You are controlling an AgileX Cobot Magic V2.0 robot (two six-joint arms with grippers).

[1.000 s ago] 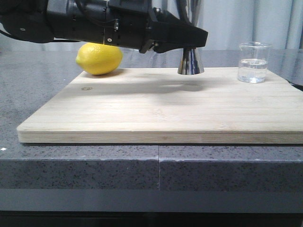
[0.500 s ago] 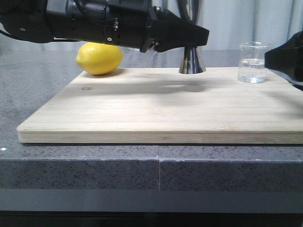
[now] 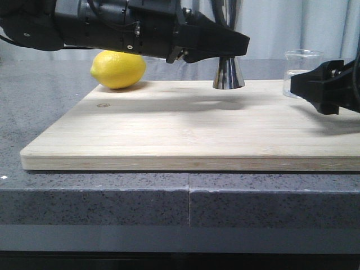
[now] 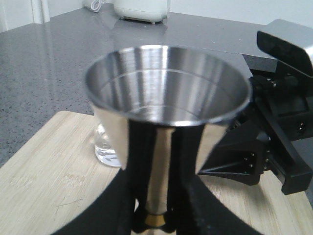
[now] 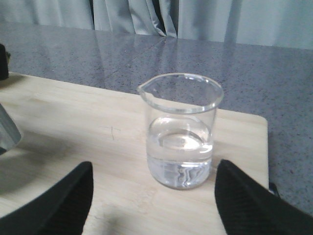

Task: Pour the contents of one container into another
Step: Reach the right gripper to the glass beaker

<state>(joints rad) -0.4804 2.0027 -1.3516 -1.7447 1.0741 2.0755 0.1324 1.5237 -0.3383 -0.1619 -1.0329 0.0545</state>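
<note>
Glass beaker [image 5: 180, 132] is seen standing upright on the wooden cutting board [image 3: 185, 132], far over at 3 o'clock in the front view. Clear liquid fills about its lower half. It is not yet touched. The right gripper [image 5: 151, 196] is pointed at it, with its two black fingers [image 5: 58, 200] spread wide, one on each side and both a little short of the glass. It is judged that the gap is kept wide so the beaker can be slid in between before the fingers are closed.

The steel jigger [image 4: 166, 103] is held at its thin gold-banded waist by the left gripper [image 4: 156, 215], whose fingers are pressed against that waist. Its bottom cone [image 3: 228, 74] is seen at 12 o'clock on the board; it cannot be told if it rests there or is just lifted. Its open top is kept facing up, so it is judged ready to be poured into.

A yellow lemon [image 3: 118, 69] is seen at 10 o'clock on the board, behind the left arm and well apart from the beaker. A white appliance [image 4: 142, 10] is seen far back on the grey counter [image 3: 112, 202]. Nothing is seen between the right gripper and the beaker. The two grippers are close, so a bump is judged possible when the beaker is carried over.
</note>
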